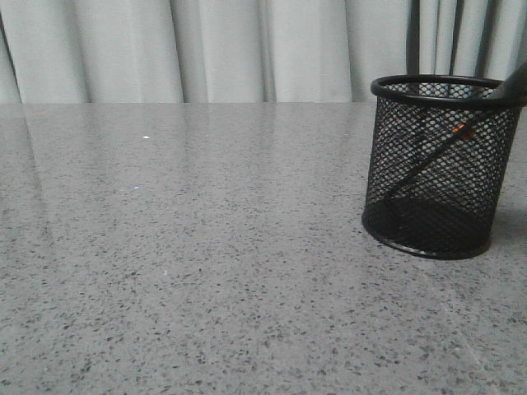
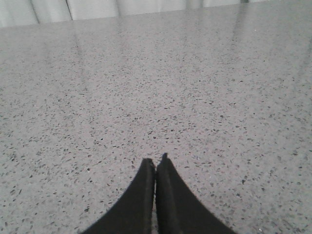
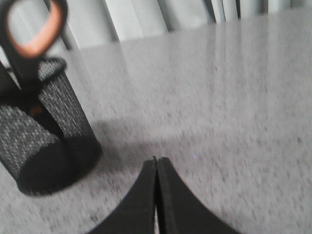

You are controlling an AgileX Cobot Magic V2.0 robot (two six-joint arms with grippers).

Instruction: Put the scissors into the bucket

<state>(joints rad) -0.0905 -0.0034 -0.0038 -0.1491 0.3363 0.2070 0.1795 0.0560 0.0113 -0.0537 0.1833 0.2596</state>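
Observation:
The black wire-mesh bucket [image 1: 439, 167] stands upright on the table at the right. The scissors [image 1: 449, 140] lean inside it, blades down, their orange pivot spot showing through the mesh and a dark handle sticking out over the rim at the right. In the right wrist view the bucket [image 3: 41, 131] stands apart from my right gripper [image 3: 156, 161], with an orange-trimmed scissors handle loop [image 3: 36, 27] above its rim. My right gripper is shut and empty over bare table. My left gripper [image 2: 156, 161] is shut and empty over bare table. Neither gripper shows in the front view.
The grey speckled table [image 1: 206, 247] stretches wide to the left of the bucket. Pale curtains [image 1: 206, 49] hang behind its far edge.

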